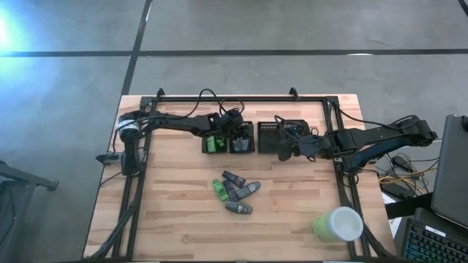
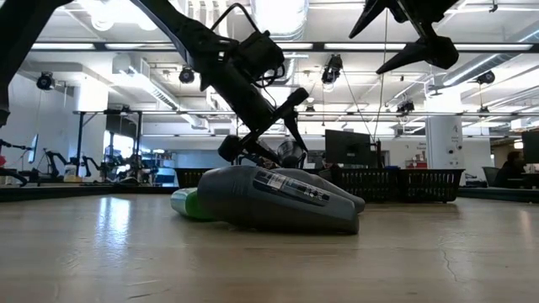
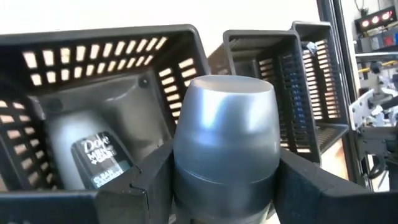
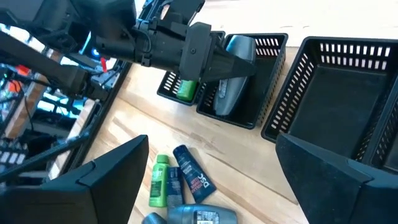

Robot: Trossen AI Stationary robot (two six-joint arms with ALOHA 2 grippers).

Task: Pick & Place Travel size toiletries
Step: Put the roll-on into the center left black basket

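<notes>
The left gripper (image 3: 224, 186) clenches a grey tube (image 3: 225, 140) that points forward over a black bin (image 3: 112, 68), where another tube (image 3: 93, 155) lies half hidden. Farther off, loose toiletries (image 1: 235, 193) lie at mixed angles mid-table. The right gripper (image 1: 287, 148) hangs with jaws spread, empty, above a neighbouring bin (image 1: 278, 136).

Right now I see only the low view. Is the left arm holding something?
Observer: Yes, the left fingers grip a grey tube.
Operator: Over which bin?
Observer: Over the second bin from the left, seen from above. Another tube already lies inside it.
Operator: And the right arm?
Observer: The right fingers are open and hold nothing, near an empty bin.
</notes>
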